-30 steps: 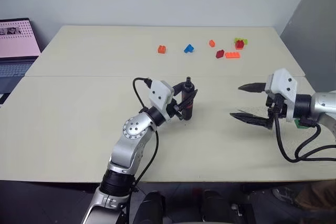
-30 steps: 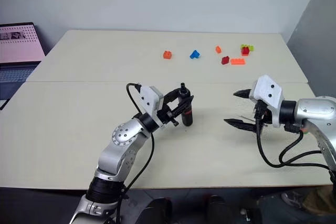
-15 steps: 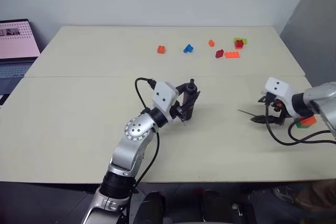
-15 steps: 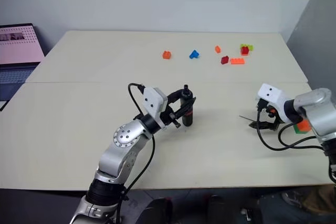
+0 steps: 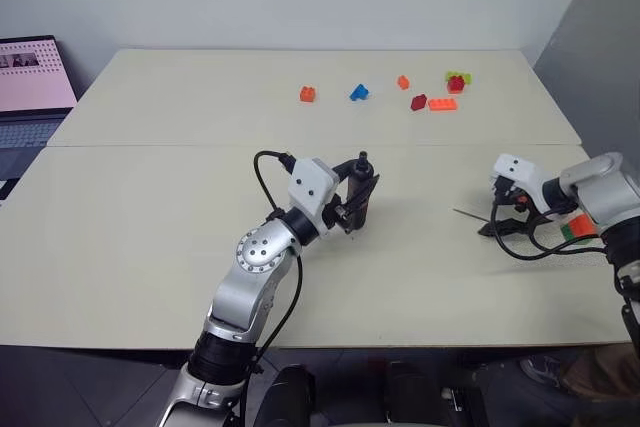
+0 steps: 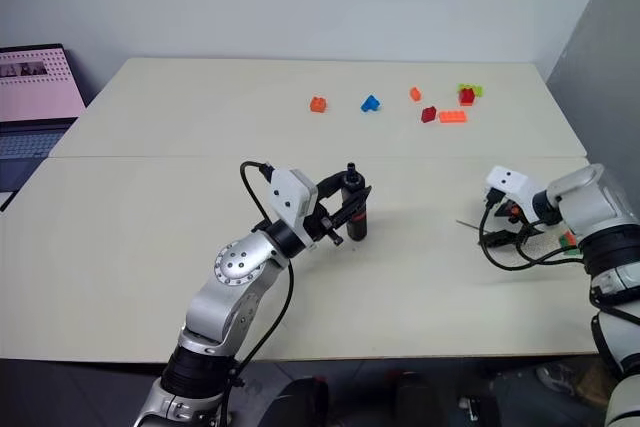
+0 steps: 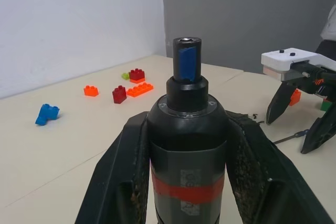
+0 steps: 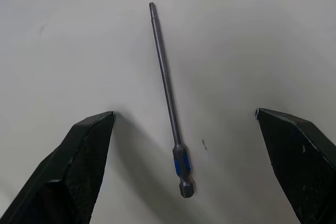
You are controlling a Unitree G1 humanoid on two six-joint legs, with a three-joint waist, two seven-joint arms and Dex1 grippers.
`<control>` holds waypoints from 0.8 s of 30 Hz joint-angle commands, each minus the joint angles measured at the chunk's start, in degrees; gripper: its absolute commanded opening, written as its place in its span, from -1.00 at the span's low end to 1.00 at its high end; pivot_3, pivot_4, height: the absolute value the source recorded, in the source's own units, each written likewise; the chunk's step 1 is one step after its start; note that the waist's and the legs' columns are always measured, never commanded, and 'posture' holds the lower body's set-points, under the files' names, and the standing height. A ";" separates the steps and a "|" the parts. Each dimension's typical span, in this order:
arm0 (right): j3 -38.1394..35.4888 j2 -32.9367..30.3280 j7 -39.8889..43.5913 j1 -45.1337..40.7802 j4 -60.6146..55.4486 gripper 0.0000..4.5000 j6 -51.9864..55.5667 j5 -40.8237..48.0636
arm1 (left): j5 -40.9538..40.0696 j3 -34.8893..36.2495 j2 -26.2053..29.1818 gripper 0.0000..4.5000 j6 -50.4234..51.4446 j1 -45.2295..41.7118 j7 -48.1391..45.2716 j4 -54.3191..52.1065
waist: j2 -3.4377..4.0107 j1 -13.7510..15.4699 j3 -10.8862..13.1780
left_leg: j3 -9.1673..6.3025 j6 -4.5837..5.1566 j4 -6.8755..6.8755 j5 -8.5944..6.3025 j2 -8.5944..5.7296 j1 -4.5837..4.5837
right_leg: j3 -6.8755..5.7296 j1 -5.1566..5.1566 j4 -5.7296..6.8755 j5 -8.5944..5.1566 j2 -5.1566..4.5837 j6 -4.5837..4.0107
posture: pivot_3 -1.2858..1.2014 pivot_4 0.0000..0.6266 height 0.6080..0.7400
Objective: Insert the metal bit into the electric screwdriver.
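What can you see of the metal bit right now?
The metal bit is a thin, straight, dark grey rod with a blue band near its thicker hex-looking end. It lies flat on the beige table, loose, between the open fingers of the right gripper, which hangs above it without touching.

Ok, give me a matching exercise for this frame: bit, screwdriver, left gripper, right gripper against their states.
Things:
1. bit
2. screwdriver
3. left gripper
4. right gripper

States:
A. open, fingers on either side of a thin rod
B. lying flat on the table
C. held upright
D. shut on a black tool

Pairs: 1-B, 2-C, 3-D, 4-A
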 commanded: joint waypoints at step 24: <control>-4.96 3.38 2.17 -0.84 5.09 0.68 -3.28 -4.14 | 1.18 0.63 0.65 -0.27 0.59 0.80 1.33 -0.76 | -0.01 -0.22 -0.03 | 0.01 0.00 -0.02 0.00 0.01 0.22 | 0.05 0.15 0.02 0.00 0.02 0.00 | 0.03 -0.52 1.00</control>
